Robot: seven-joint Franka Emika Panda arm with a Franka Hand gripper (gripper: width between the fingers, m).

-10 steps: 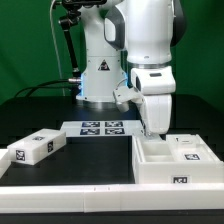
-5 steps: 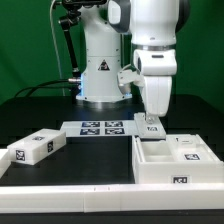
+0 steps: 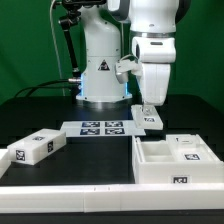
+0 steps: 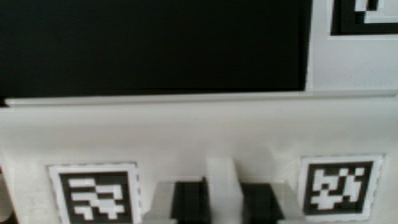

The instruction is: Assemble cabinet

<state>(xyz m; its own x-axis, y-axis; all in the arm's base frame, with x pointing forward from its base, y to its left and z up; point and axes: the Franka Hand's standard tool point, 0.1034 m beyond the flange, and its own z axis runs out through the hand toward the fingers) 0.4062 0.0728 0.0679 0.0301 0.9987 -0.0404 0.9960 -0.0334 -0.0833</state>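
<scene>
The cabinet body (image 3: 172, 160), a large white open box with tags, lies at the exterior view's right. My gripper (image 3: 148, 110) hangs above its back left corner, shut on a small white tagged panel (image 3: 150, 120) held clear of the box. In the wrist view the gripper (image 4: 226, 200) has its dark fingers (image 4: 187, 202) clamped on a thin white rib of that panel (image 4: 196, 125), with a tag on either side. A second white tagged block (image 3: 35, 148) lies at the exterior view's left.
The marker board (image 3: 100, 127) lies on the black table between the loose block and the cabinet body; its corner shows in the wrist view (image 4: 361, 30). The white robot base (image 3: 100, 75) stands behind it. A white rim (image 3: 70, 190) borders the table's front.
My gripper has risen from the cabinet body's back left corner, carrying the small white tagged panel up with it. The box and the left block have not moved.
</scene>
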